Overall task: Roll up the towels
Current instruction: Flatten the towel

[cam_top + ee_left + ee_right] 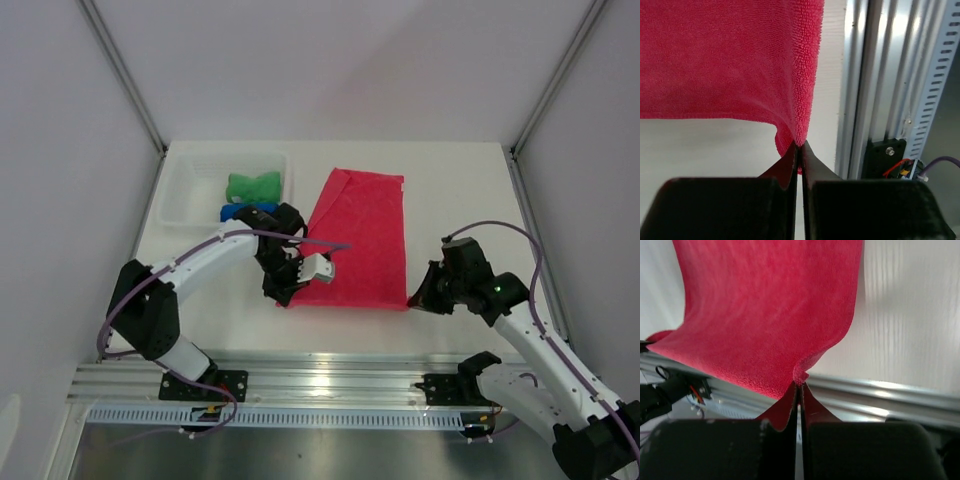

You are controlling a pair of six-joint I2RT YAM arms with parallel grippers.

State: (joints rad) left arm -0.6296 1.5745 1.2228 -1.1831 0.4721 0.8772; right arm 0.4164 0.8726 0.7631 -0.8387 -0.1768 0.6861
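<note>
The pink towel is spread out in the middle of the table with its near end lifted, its long side running away from me. My left gripper is shut on its near left corner, and the left wrist view shows that corner of the pink towel pinched between the tips of the left gripper. My right gripper is shut on the near right corner; in the right wrist view the pink towel hangs from the right gripper. The green towel and the blue towel lie rolled up in the basket.
A white plastic basket stands at the back left of the table. An aluminium rail runs along the near edge, just below the towel's near hem. White walls close in the back and both sides.
</note>
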